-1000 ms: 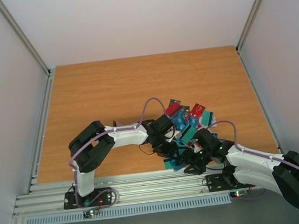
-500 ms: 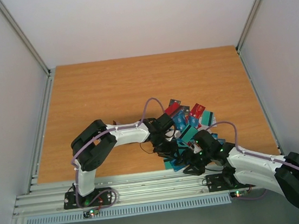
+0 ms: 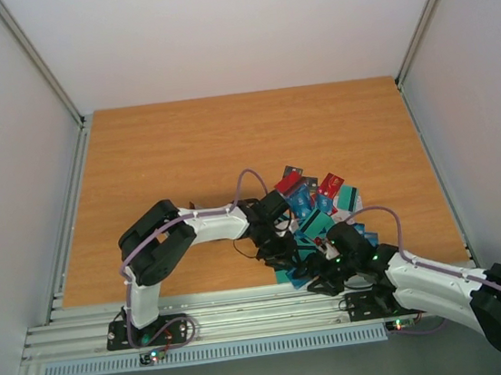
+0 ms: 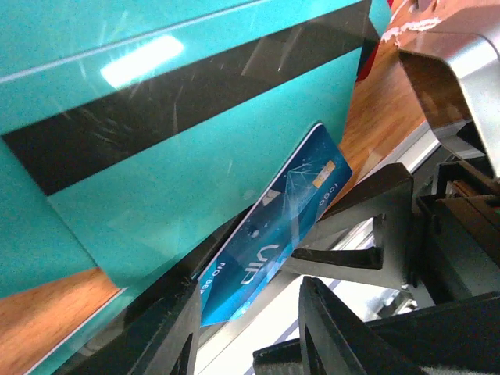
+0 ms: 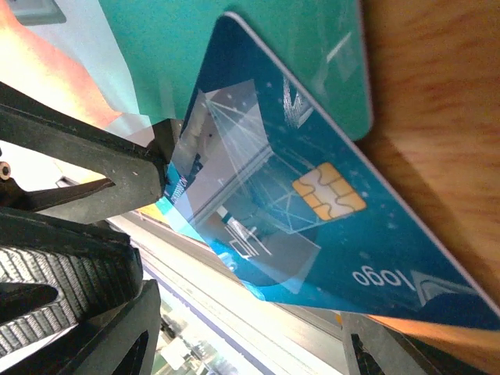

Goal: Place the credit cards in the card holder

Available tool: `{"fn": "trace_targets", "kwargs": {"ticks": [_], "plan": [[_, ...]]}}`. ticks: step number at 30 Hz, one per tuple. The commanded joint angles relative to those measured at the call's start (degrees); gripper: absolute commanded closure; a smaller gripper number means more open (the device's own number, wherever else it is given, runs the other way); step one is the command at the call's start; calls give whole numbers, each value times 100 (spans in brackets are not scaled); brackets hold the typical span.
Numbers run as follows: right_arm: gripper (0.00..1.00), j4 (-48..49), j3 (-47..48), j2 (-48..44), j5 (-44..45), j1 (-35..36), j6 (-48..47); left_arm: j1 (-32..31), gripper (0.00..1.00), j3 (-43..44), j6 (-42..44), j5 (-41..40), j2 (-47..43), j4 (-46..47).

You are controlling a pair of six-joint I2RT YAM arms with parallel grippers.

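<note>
partly hidden beneath left hand [image 3: 287,249], right hand [image 3: 321,270], credit cards [image 3: 321,199]

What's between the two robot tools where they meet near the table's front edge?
A blue credit card with a gold chip lies between the left tool and the right tool; both wrist views show it close up.

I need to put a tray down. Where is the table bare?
Bare: the far half of the table, between the back wall and the credit cards; also the left side beyond the left arm. Crowded: near right, where the right arm reaches into the cards.
</note>
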Motion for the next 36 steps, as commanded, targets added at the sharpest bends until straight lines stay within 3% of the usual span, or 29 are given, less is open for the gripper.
{"fn": "trace_targets", "kwargs": {"ticks": [1,13,15,20,25,28,36], "plan": [[35,-75,-199,-157,2243,-194,232,-453,62,-293,-555,1789,210,435],[39,-91,-290,-465,2334,-196,194,-378,62,-714,-1878,2262,196,1947],[40,-25,-298,-382,2311,-198,205,-305,63,-716,-1906,2170,50,1742],[45,-58,-266,-270,2301,-196,221,-69,62,-301,-819,1663,-368,71],[48,-21,-321,-158,2279,-192,292,77,62,-32,352,997,-475,-989],[49,-17,-334,-126,2270,-195,296,78,62,47,781,841,-356,-1064],[54,11,-345,-66,2296,-193,328,61,63,-243,889,990,188,-483]]}}
